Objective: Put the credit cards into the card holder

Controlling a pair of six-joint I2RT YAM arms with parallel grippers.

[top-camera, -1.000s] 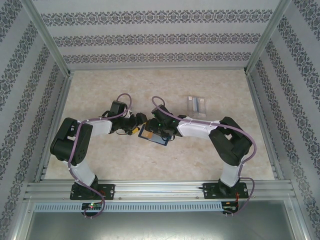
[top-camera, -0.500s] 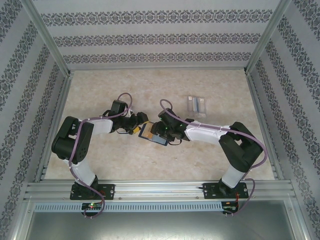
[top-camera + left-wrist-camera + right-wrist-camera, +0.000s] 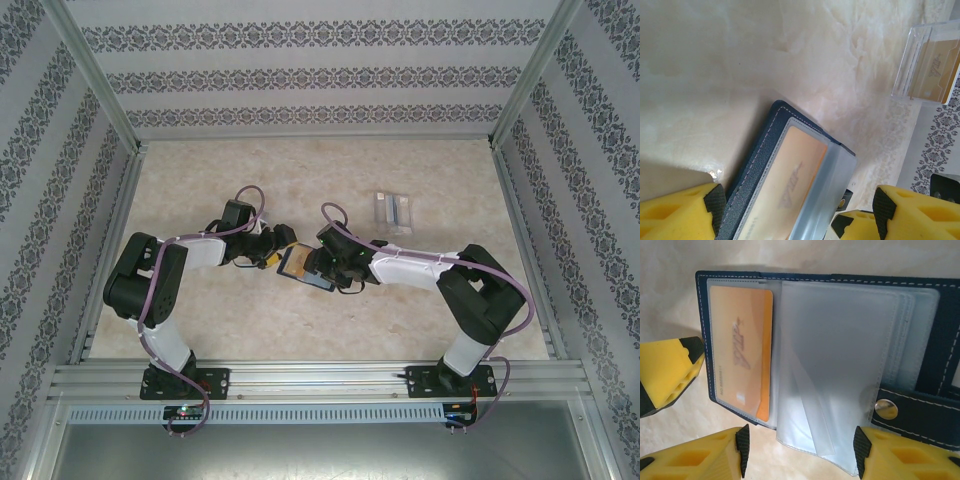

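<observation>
One orange-yellow credit card [image 3: 740, 350] is seen sleeved inside the open card holder [image 3: 935, 285] on the table [image 3: 300, 170]. The left gripper [image 3: 797, 207] and right gripper [image 3: 800, 447] are held over it, jaws apart.

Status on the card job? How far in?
Done: the orange-yellow plastic card sits in a clear sleeve of the open dark navy folding wallet. In hand: nothing; the left end effector straddles the wallet and the right end effector hovers over its loose sleeves, both open. Left: likely the pale card visible inside the clear plastic box.
</observation>
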